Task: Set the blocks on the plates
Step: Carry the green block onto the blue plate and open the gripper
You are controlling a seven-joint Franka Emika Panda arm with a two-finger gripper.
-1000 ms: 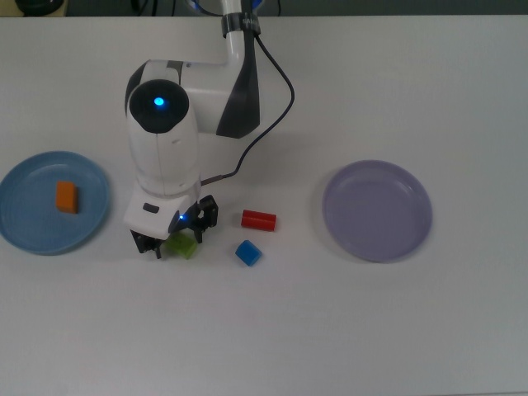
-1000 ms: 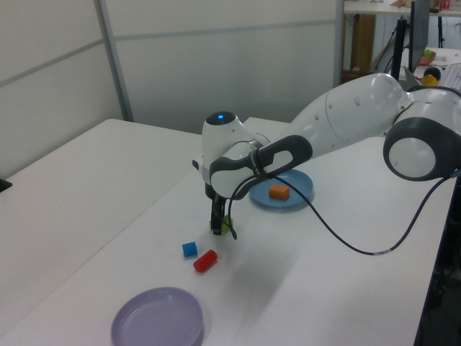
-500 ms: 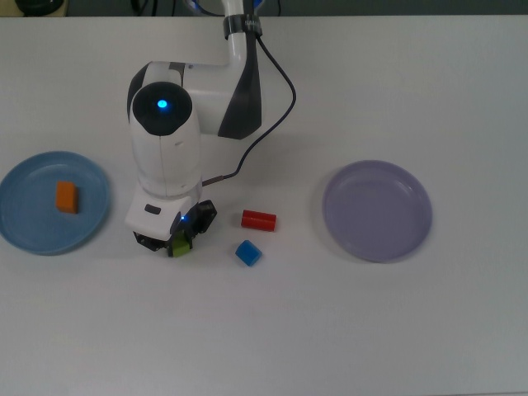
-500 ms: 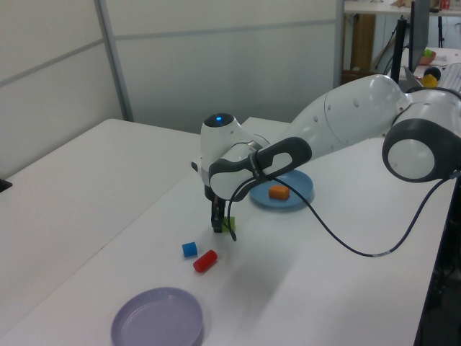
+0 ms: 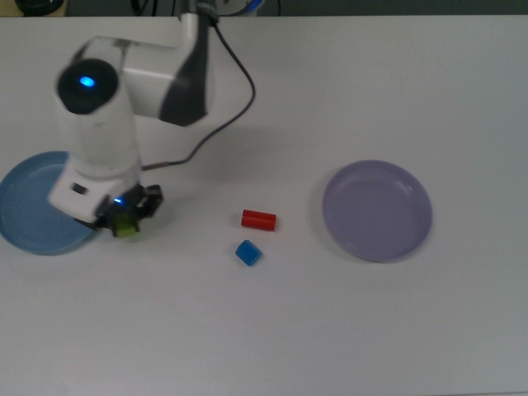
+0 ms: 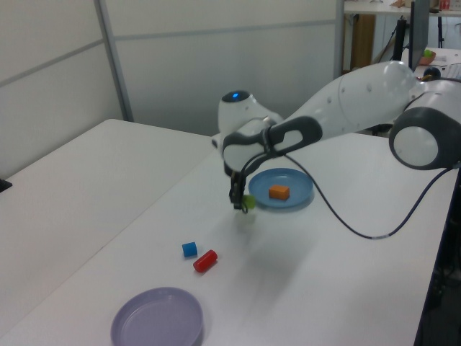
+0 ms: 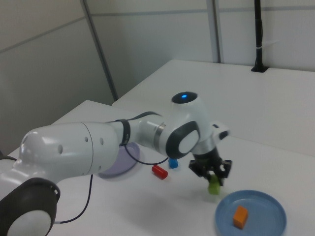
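- Progress stands at one block of four placed: the orange block [image 6: 279, 192] lies inside the blue plate [image 6: 297, 202], toward the middle of it.
- A second block is in transit. The end effector [image 6: 242, 203] is clamped on the green block [image 6: 248, 202] and holds it clear of the table [image 5: 272, 330], just beside the blue plate's rim, on the side facing the other blocks.
- In the right view the green block [image 7: 213, 187] hangs above the table with the blue plate [image 7: 266, 202] just below and beside it, so my judgement is that it is not yet over the plate.
- The red block [image 5: 258, 219] and the blue block [image 5: 247, 252] lie on the bare table, near each other, between the blue plate [image 5: 25, 239] and the purple plate [image 5: 377, 211].
- The purple plate holds nothing.
- What is left, as I judge it: carry the green block over the blue plate's rim and let it go, then fetch the red and blue blocks in turn; the purple plate is the nearer one for both.
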